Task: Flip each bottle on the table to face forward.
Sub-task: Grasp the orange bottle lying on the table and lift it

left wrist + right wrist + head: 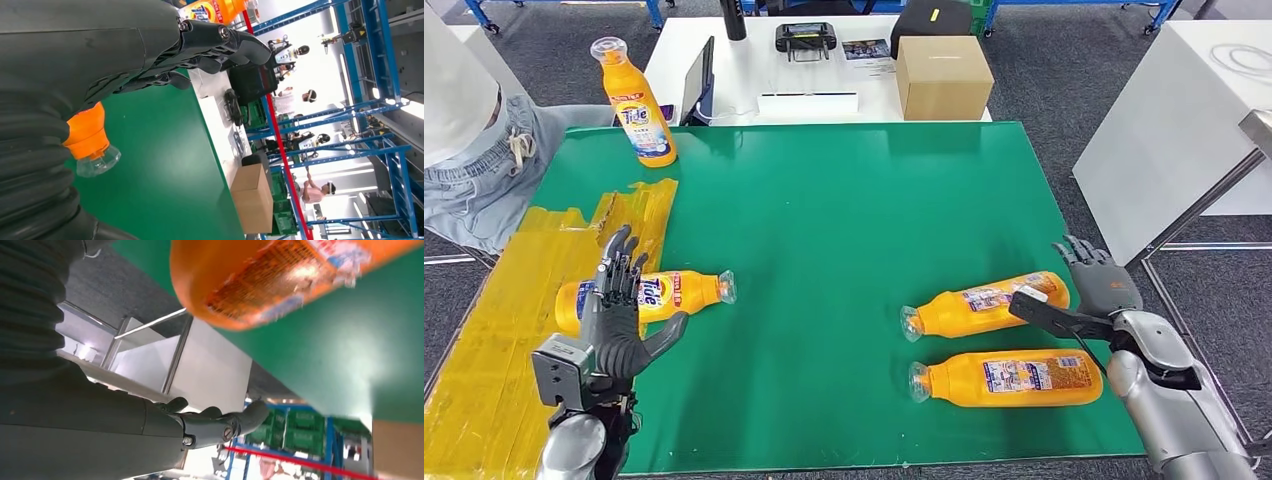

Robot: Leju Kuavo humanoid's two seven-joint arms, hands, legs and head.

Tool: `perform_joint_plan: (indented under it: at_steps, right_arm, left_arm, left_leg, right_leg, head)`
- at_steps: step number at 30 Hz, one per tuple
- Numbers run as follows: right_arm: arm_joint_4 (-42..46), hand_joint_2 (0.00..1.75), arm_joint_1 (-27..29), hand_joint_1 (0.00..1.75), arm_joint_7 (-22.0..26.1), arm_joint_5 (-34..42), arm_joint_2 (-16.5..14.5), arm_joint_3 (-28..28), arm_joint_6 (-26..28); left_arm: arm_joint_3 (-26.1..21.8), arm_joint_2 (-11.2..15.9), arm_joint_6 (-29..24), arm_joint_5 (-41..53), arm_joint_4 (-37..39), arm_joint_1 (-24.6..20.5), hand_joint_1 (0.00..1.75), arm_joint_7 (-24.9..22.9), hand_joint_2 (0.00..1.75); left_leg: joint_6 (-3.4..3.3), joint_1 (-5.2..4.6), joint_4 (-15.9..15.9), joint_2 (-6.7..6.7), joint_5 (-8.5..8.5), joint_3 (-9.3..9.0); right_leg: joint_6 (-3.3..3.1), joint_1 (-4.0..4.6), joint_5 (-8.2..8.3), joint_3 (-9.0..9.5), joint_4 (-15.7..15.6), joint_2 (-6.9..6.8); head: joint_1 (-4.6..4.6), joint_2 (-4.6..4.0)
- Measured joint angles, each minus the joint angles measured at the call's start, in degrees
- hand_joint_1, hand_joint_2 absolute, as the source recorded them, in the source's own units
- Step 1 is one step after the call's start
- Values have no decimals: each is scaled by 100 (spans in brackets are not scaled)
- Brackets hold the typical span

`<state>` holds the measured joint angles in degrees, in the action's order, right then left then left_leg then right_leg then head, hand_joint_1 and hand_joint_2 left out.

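On green mat (824, 250), left hand (619, 320) open over bottle (664, 292)

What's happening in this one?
A humanoid robot stands at a green table with four orange detergent bottles. Its left hand, fingers spread, is over the lying Tide bottle on the left. Its right hand is open beside two lying bottles. The fourth bottle stands near a person at the far left.
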<state>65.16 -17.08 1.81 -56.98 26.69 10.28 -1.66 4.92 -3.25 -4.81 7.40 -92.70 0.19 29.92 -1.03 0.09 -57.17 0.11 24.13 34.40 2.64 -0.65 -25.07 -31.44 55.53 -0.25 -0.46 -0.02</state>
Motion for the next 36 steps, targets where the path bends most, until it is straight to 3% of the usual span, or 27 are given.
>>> perform_joint_plan:
  at_steps: [10,36]
  right_arm:
    - [-586,175,-250,0,-3,-106,11,457,-63]
    - [-998,175,-493,0,275,-454,-169,1128,332]
  left_arm:
    - [0,-20,-2,-62,60,-47,0,3,175]
    - [-2,-40,5,-156,86,-52,0,9,175]
  left_leg:
    - [0,1,1,0,1,1]
    - [0,0,0,0,0,1]
  right_leg:
    - [0,1,0,-2,0,0]
    - [0,0,0,-1,0,0]
  head:
    - [-1,0]
    - [-1,0]
